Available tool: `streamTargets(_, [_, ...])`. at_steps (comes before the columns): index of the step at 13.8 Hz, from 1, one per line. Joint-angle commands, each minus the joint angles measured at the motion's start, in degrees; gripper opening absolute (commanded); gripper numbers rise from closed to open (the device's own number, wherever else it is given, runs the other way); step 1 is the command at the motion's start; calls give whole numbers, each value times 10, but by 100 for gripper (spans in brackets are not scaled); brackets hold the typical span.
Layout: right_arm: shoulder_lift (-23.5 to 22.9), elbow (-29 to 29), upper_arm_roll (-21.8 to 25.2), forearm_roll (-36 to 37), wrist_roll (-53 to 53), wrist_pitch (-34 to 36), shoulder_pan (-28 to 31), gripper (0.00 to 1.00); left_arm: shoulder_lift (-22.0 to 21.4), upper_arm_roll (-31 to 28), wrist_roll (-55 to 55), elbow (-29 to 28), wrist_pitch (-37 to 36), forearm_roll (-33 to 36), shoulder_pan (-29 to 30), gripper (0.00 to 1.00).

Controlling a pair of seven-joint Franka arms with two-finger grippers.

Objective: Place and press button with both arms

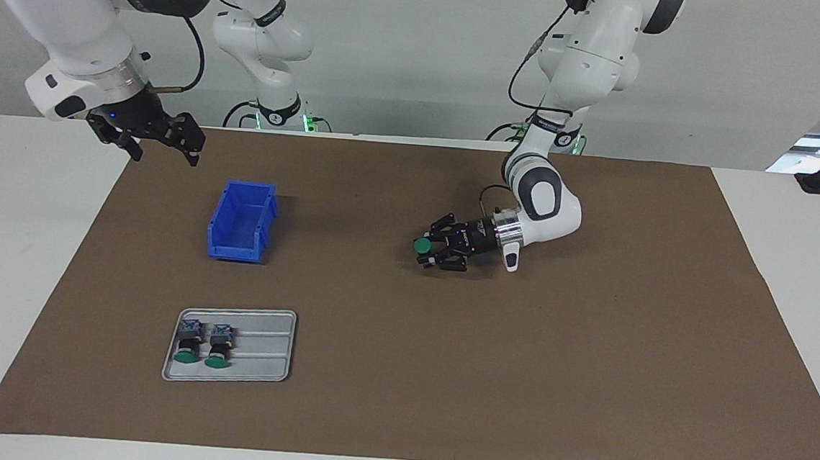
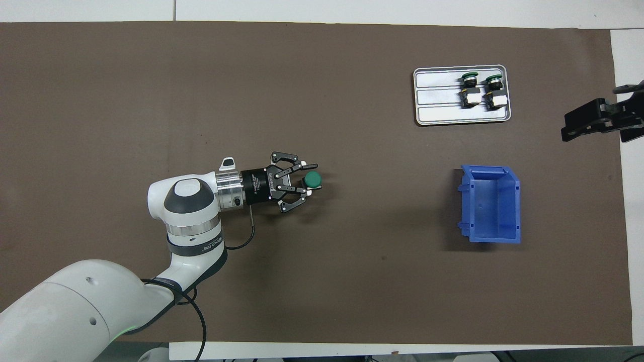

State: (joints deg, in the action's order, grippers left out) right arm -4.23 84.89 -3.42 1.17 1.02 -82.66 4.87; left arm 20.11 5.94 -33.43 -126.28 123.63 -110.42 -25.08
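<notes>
A button (image 1: 421, 245) (image 2: 312, 178) with a green cap stands on the brown mat near the table's middle, cap up. My left gripper (image 1: 427, 249) (image 2: 310, 177) lies low and level around it. The gripper is open, and its fingers stand a little off the button on either side. The left arm reaches in bent at the wrist. My right gripper (image 1: 164, 149) (image 2: 598, 120) hangs open and empty over the mat's edge at the right arm's end, above and farther from the robots than the blue bin. The right arm waits.
A blue bin (image 1: 235, 250) (image 2: 513, 201) sits empty toward the right arm's end. Farther from the robots, a grey ridged tray (image 1: 264, 350) (image 2: 437, 95) holds two more green-capped buttons (image 1: 189, 344) (image 2: 469, 88) lying side by side. The brown mat (image 1: 515, 374) covers the table.
</notes>
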Motion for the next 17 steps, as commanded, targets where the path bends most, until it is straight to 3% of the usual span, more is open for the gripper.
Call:
streamTargets(1, [15,18,-4,-5,-12,-4,6,98,-12,-5,5,-8,10,-15,-9,100])
streamTargets(7, [15,18,-4,-5,-12,-4,6,98,-20,-5,0,-10,27,-14,-17,100])
streamTargets(14, [15,18,-4,-5,-12,-4,6,98,-60,-7,-29,-26,56,-9,-43,100])
streamTargets(17, [15,18,-4,-5,-12,-4,6,98,-102,-6,-46,-30,136,-5,-65,100])
